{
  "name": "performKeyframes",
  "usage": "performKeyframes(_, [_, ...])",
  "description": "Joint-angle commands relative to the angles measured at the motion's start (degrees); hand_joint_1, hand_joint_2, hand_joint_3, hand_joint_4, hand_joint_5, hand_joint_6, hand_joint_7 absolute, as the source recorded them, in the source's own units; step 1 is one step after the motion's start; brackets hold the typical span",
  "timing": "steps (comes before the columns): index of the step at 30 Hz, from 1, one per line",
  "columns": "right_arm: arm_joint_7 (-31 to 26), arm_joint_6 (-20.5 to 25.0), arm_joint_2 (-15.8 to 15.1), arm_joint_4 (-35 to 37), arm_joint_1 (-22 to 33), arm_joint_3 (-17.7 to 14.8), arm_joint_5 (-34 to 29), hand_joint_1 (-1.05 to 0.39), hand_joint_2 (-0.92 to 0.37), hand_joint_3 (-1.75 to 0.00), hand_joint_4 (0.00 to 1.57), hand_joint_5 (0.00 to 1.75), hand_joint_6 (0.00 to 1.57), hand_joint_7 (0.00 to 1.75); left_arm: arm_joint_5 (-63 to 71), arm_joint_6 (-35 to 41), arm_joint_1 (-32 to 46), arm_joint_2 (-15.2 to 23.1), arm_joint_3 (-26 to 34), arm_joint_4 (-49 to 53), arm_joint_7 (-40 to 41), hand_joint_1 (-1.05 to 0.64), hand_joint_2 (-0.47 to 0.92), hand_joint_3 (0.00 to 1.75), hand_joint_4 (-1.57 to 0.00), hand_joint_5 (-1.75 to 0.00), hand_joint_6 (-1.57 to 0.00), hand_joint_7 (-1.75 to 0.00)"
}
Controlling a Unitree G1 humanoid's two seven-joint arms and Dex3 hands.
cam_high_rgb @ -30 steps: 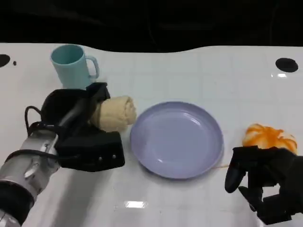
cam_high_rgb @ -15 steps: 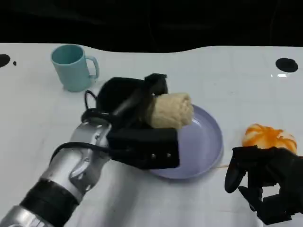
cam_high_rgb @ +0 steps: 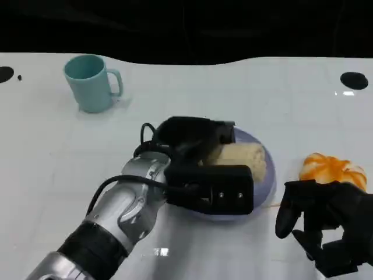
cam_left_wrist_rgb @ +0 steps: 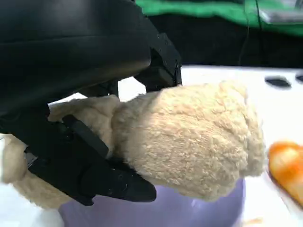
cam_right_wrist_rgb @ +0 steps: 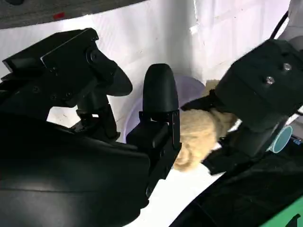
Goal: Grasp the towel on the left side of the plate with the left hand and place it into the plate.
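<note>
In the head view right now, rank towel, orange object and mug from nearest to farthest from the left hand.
1. Towel: held in the left hand, over the plate.
2. Orange object: to the right, past the plate.
3. Mug: far back left.

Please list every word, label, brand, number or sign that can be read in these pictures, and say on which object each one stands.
None can be read: no writing shows on the cup, the plate, the towel, the orange object, the left hand or the right hand.
</note>
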Motion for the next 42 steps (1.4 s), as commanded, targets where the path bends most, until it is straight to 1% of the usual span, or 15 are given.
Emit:
performKeyframes(1, [0.17,-0.14,-0.74,-0.29,-0.33,0.05,-0.23,0.02,-0.54,-1.13,0.75,1.75,0.69,1.49,2.93,2.42,-1.46,1.54,-2.19,-2.11,-3.78,-0.48,0.92,0.15,-0.31,-0.46,-0.46,-0.03])
performKeyframes(6, [0.29,0.07,-0.58,-0.17,-0.42,-0.32,0.29,0.02,-0.54,-1.13,0.74,1.75,0.68,1.48,5.62,3.37,-0.99,2.48,-3.88,-3.59,-5.04,-0.66,0.92,0.06,-0.22,-0.38,-0.32,0.0])
performKeyframes(14, [0.44,0.53,-0.86,-0.5,-0.49,-0.25,0.09,0.02,-0.55,-1.12,0.74,1.75,0.68,1.47,6.04,3.5,-0.11,3.59,-3.25,-6.52,-5.5,-0.68,0.92,0.06,-0.2,-0.39,-0.27,0.0])
performKeyframes(22, [0.37,-0.2,-0.63,-0.01,-0.48,-0.38,0.34,0.03,-0.54,-1.13,0.75,1.75,0.69,1.5,0.95,3.12,2.36,7.89,0.66,-16.28,-11.75,-0.57,0.92,0.13,-0.28,-0.42,-0.39,-0.04])
performKeyframes(26, [0.14,0.34,-0.54,-0.1,-0.68,-0.12,0.01,0.03,-0.54,-1.13,0.75,1.75,0.69,1.5,-5.99,3.31,4.73,10.11,5.71,-22.32,-16.47,-0.5,0.92,0.2,-0.35,-0.45,-0.44,-0.05])
performKeyframes(28, [0.15,-0.16,-0.61,0.14,-0.68,-0.09,-0.09,0.02,-0.54,-1.13,0.75,1.75,0.69,1.5,-10.51,4.71,6.63,10.16,9.11,-25.32,-17.99,-0.45,0.92,0.2,-0.45,-0.52,-0.53,-0.09])
performKeyframes(31, [0.25,0.1,-0.6,0.1,-0.68,-0.11,0.03,0.02,-0.54,-1.14,0.75,1.75,0.69,1.5,-18.4,10.31,10.05,9.54,14.96,-31.37,-21.22,-0.35,0.92,0.2,-0.58,-0.62,-0.66,-0.14])
performKeyframes(33, [0.24,0.48,-0.75,-0.13,-0.75,0.04,-0.2,0.02,-0.54,-1.14,0.75,1.75,0.69,1.5,-22.79,12.8,12.13,9.38,17.89,-34.84,-22.1,-0.29,0.92,0.2,-0.63,-0.66,-0.72,-0.17])
performKeyframes(35, [0.24,0.86,-0.82,-0.35,-0.88,0.13,-0.33,0.02,-0.54,-1.14,0.75,1.75,0.69,1.5,-26.43,13.92,14.07,9.47,20.17,-37.65,-22.21,-0.21,0.92,0.21,-0.69,-0.8,-0.84,-0.21])
performKeyframes(37, [0.26,1.19,-0.64,-0.35,-1.01,0.13,-0.14,0.02,-0.54,-1.14,0.75,1.75,0.69,1.5,-30.32,15.63,16.49,8.88,22.91,-40.59,-21.68,-0.18,0.92,0.22,-0.7,-0.84,-0.87,-0.21])
performKeyframes(38, [0.25,1.37,-0.49,-0.32,-1.12,0.16,0.01,0.02,-0.54,-1.14,0.75,1.75,0.68,1.5,-33.02,17.25,18.64,8.1,25.18,-43.04,-21.0,-0.14,0.82,0.46,-0.76,-0.97,-0.96,-0.29])
performKeyframes(39, [0.28,1.42,-0.44,-0.31,-1.23,0.27,0.05,0.03,-0.54,-1.14,0.74,1.75,0.68,1.5,-35.64,18.63,20.71,7.49,27.31,-45.36,-20.46,-0.13,0.7,0.71,-0.78,-1.05,-0.98,-0.38])
performKeyframes(40, [0.32,1.35,-0.47,-0.29,-1.32,0.39,0.05,0.03,-0.54,-1.14,0.74,1.75,0.68,1.5,-37.72,19.79,22.38,7.08,28.94,-47.31,-20.03,-0.11,0.62,0.9,-0.79,-1.12,-0.96,-0.51])
performKeyframes(41, [0.32,1.26,-0.54,-0.31,-1.37,0.52,-0.06,0.03,-0.54,-1.14,0.75,1.75,0.68,1.5,-39.22,21.29,23.93,6.76,30.2,-49.36,-19.49,-0.09,0.56,1.04,-0.8,-1.19,-0.93,-0.67])
performKeyframes(42, [0.28,1.27,-0.57,-0.35,-1.4,0.62,-0.16,0.03,-0.54,-1.14,0.75,1.75,0.68,1.5,-40.74,23.15,25.2,6.47,31.31,-51.26,-19.04,-0.08,0.54,1.1,-0.81,-1.23,-0.91,-0.75])
